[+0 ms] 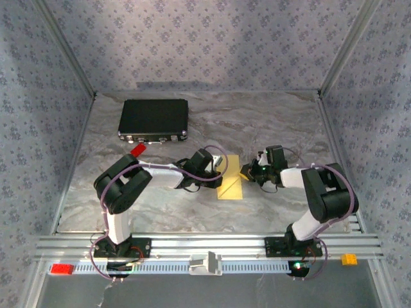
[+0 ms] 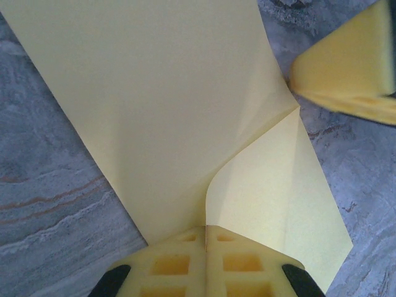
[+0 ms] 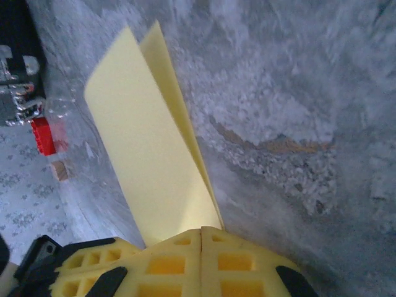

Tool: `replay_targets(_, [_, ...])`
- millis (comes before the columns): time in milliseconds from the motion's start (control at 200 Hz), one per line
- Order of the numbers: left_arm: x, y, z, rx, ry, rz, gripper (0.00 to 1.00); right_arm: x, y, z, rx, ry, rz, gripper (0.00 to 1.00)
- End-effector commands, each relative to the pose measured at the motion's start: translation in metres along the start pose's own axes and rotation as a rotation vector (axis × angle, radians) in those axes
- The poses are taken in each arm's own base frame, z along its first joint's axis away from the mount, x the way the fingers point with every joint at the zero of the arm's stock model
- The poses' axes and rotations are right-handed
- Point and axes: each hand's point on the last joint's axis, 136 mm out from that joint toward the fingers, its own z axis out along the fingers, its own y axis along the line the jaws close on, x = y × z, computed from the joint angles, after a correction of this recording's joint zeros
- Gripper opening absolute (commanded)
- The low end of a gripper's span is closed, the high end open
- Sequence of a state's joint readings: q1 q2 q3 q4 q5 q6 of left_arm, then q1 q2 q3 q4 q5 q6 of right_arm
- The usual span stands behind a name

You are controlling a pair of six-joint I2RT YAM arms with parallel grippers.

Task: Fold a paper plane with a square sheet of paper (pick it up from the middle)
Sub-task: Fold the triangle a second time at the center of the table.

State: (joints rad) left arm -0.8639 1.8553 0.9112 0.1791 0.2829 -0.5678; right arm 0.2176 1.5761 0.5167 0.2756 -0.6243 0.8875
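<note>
The square sheet of paper [image 1: 230, 186] is pale yellow and folded double into a narrow strip, lying mid-table between both arms. It has no paper plane shape. My left gripper [image 1: 221, 168] is shut on it from the left. In the left wrist view the sheet [image 2: 161, 105] runs into the closed seam of that gripper [image 2: 206, 228], with one flap curling up to the right. My right gripper [image 1: 246, 172] is shut on the opposite side. The right wrist view has the doubled sheet [image 3: 148, 161] rising out of its closed jaws [image 3: 202, 230].
A black case [image 1: 153, 119] lies at the back left, with a small red brick [image 1: 137, 149] in front of it. The right wrist view also has the red brick [image 3: 42, 135] and a small tan block [image 3: 60, 170]. Patterned walls enclose the marbled table [image 1: 276, 128].
</note>
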Motion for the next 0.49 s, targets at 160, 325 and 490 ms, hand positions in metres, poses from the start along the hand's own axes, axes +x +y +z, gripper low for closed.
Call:
replay_targets(160, [0.019, 0.017, 0.005, -0.043, 0.068, -0.016, 0.03, 0.021, 0.031, -0.001, -0.029, 0.049, -0.083, 0.05])
replay_targets(325, [0.019, 0.017, 0.005, -0.041, 0.067, -0.015, 0.03, 0.046, 0.026, 0.012, 0.000, 0.119, -0.096, 0.05])
replay_targets(490, [0.019, 0.017, 0.005, -0.041, 0.067, -0.014, 0.03, 0.059, 0.012, 0.021, 0.030, 0.156, -0.088, 0.04])
